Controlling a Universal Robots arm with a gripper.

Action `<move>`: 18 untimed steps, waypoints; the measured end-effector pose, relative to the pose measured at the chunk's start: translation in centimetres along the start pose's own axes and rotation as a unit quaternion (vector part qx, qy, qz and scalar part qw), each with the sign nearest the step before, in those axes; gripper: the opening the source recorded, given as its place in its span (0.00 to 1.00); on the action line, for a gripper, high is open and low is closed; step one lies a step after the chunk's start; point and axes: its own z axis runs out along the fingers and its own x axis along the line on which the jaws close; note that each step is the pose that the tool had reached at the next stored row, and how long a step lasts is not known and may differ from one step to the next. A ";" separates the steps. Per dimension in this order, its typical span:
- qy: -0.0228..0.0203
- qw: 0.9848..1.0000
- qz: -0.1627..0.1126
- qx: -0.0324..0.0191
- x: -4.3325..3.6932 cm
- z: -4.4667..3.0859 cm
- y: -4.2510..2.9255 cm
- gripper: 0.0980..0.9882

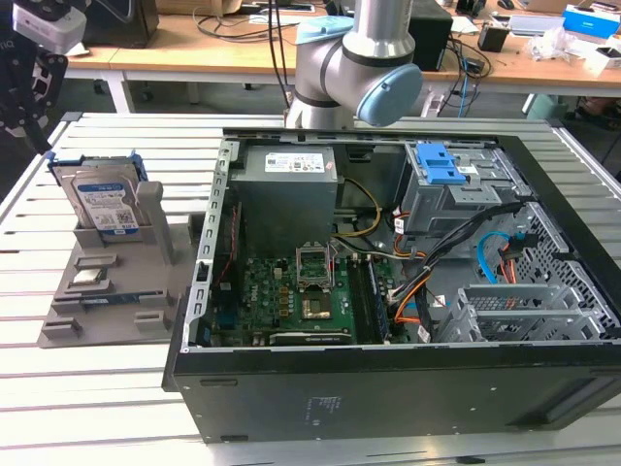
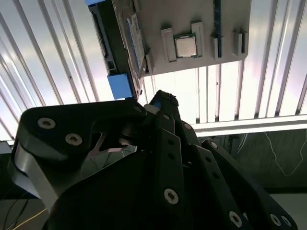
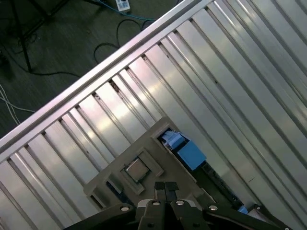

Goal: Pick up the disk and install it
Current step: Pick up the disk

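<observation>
Black gripper (image 2: 162,98) linkage looms large up close, screw heads catching the light, its tip pointing at the ribbed metal tabletop (image 2: 43,62). Just past that tip, the disk (image 2: 115,43) stands on edge in a grey holder (image 2: 158,14), its bright blue tab (image 2: 120,85) nearest the gripper. A square silver chip (image 2: 185,46) sits in the holder nearby.

The disk (image 1: 105,206) stands in a holder (image 1: 60,330) at the exterior view's left of the computer case (image 1: 388,398).

Disk (image 1: 101,204): one
Grey parts holder (image 1: 63,330): one
Processor chip (image 2: 185,46): one
Open computer case (image 1: 388,398): one
Power supply (image 1: 291,189): one
Robot arm (image 1: 349,68): one
</observation>
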 end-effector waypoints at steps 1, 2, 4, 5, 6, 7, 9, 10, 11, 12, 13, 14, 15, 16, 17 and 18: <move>0.000 1.000 -0.005 0.000 0.00 0.00 0.00 0.01; 0.000 1.000 -0.008 0.000 0.00 0.01 0.00 0.01; 0.001 1.000 -0.025 -0.001 0.00 0.00 0.00 0.01; 0.001 1.000 -0.031 -0.001 0.00 0.00 0.00 0.01; 0.002 0.999 -0.036 -0.001 0.00 0.00 0.00 0.01; 0.002 0.999 -0.039 -0.001 0.00 0.00 0.00 0.01; 0.002 0.999 -0.048 -0.001 0.00 0.00 0.00 0.01; 0.002 0.999 -0.054 -0.001 0.00 0.00 0.00 0.01; 0.003 0.998 -0.060 -0.001 0.00 0.00 0.00 0.01; 0.003 0.998 -0.065 -0.002 0.00 0.00 0.00 0.01; 0.003 0.997 -0.073 -0.002 0.00 0.00 0.00 0.01; 0.004 0.997 -0.080 -0.002 0.00 0.00 0.00 0.01; 0.004 0.996 -0.084 -0.002 -0.01 0.00 0.00 0.01; 0.004 0.996 -0.088 -0.002 -0.01 0.00 0.00 0.01; 0.004 0.995 -0.095 -0.002 -0.01 0.00 -0.01 0.01; 0.004 0.995 -0.099 -0.002 -0.01 0.00 -0.01 0.01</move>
